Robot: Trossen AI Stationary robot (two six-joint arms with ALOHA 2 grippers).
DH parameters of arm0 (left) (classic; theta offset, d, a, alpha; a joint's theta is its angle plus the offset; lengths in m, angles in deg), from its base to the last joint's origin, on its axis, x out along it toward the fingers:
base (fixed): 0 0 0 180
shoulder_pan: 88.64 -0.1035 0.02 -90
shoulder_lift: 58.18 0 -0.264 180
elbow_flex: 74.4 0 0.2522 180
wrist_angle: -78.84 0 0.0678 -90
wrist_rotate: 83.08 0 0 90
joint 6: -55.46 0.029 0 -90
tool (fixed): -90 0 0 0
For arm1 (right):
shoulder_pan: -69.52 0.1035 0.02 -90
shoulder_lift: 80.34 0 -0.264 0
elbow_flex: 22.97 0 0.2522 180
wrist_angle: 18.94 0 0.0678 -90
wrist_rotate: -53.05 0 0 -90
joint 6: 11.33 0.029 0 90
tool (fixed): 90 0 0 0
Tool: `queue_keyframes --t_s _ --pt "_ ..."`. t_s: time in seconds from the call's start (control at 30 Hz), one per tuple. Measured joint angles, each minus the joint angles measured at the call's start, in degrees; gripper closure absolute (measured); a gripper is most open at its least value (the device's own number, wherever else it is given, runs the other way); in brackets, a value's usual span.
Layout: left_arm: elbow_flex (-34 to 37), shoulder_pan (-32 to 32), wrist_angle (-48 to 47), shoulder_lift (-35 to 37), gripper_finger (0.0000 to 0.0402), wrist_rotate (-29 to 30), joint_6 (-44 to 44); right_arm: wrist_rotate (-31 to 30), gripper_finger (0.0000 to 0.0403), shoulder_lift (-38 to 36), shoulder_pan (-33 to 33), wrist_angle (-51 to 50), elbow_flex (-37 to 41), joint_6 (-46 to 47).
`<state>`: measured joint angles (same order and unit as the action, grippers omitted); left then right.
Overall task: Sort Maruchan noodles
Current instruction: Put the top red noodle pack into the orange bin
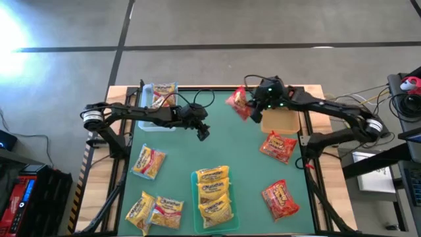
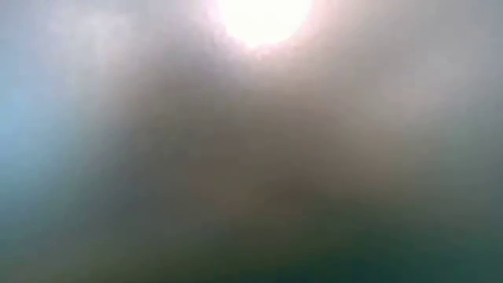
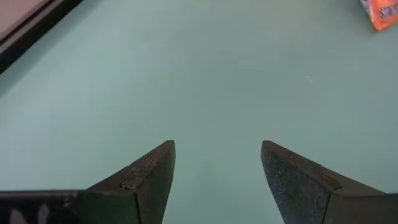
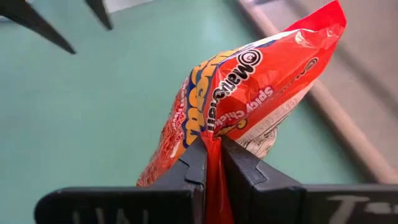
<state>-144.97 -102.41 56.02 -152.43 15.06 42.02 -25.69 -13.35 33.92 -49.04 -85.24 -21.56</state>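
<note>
My right gripper (image 1: 252, 106) is shut on a red Maruchan noodle packet (image 1: 238, 103) above the green mat near the table's far edge, just left of the tan tray (image 1: 281, 121). My left gripper (image 1: 202, 131) stands open over bare mat (image 3: 205, 74) left of centre, nothing between its fingers. Two more red packets (image 1: 277, 146) (image 1: 279, 198) lie flat on the mat at the right. Yellow packets fill the green tray (image 1: 195, 176) at the near edge. Others lie at the left (image 1: 148, 161) (image 1: 141, 210). My right gripper pinches a thin, flattened edge of the red packet (image 4: 213, 144) between its two fingers (image 4: 194, 163). It comes slanting down from the table's right. The packet juts out beyond the fingertips, crumpled at the hold and lifted clear of the mat.
A clear tray (image 1: 146, 117) at the far left holds an orange-and-white packet (image 1: 164, 93). Another such packet (image 1: 169, 209) lies at the near left. Free mat lies in the middle between the arms. The low view shows only haze.
</note>
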Motion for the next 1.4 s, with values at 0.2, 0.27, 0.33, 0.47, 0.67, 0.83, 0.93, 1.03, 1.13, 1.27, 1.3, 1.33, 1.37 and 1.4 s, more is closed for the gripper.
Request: queue_keyframes --t_s 0.2,0.27,0.33,0.47,0.67,0.83,0.93,1.03,1.13,1.27,1.3,1.33,1.37,1.4 --pt "0.00 0.10 0.00 0.00 0.0178 1.71 -0.59 -9.07 0.0381 -8.47 -3.72 -5.55 -0.01 -9.96" --pt "0.00 0.10 0.00 0.00 0.0178 1.82 -0.59 -10.74 0.0381 -10.61 -5.28 -7.71 -0.04 -12.10" --pt "0.00 0.10 0.03 0.00 0.0178 1.86 -0.59 -11.90 0.0381 -12.15 -6.71 -10.11 -0.09 -13.92" --pt "0.00 0.10 0.07 0.00 0.0178 1.88 -0.59 -12.59 0.0381 -13.60 -8.78 -16.23 -0.09 -20.50" --pt "0.00 0.10 0.53 0.02 0.0178 1.88 -0.59 -18.05 0.0381 -12.87 -9.71 -25.48 -0.09 -31.27" --pt "0.00 0.07 1.02 0.02 0.0178 1.91 -0.59 -23.25 0.0381 -10.26 -9.78 -29.81 -0.09 -34.09" --pt "-0.01 0.09 1.17 0.02 0.0178 1.91 -0.59 -23.20 0.0381 -8.27 -9.89 -30.13 -0.09 -33.94" --pt "-0.02 0.08 1.51 0.02 0.0178 1.91 -0.59 -22.83 0.0381 -6.15 -9.79 -30.49 -0.09 -35.85" --pt "-0.02 0.08 1.45 0.02 0.0178 1.91 -0.59 -23.30 0.0381 -4.19 -9.95 -30.94 -0.09 -36.11" --pt "-0.02 0.07 1.44 -0.11 0.0178 1.92 -0.57 -23.35 0.0381 -1.58 -9.93 -30.93 -0.09 -34.45" --pt "-0.02 0.07 1.41 -0.18 0.0178 1.91 -0.50 -23.33 0.0380 -0.98 -9.93 -30.93 -0.09 -34.26" --pt "-0.02 0.07 1.53 -0.45 0.0178 1.93 -0.40 -23.40 0.0379 -0.43 -9.93 -30.91 -0.09 -33.84" --pt "-0.02 0.07 1.58 -0.64 0.0178 1.93 -0.38 -23.71 0.0377 0.15 -9.95 -30.91 -0.09 -33.28" --pt "-0.02 0.07 1.48 -0.81 0.0178 1.91 -0.38 -24.46 0.0374 0.68 -9.93 -30.90 -0.09 -32.88"
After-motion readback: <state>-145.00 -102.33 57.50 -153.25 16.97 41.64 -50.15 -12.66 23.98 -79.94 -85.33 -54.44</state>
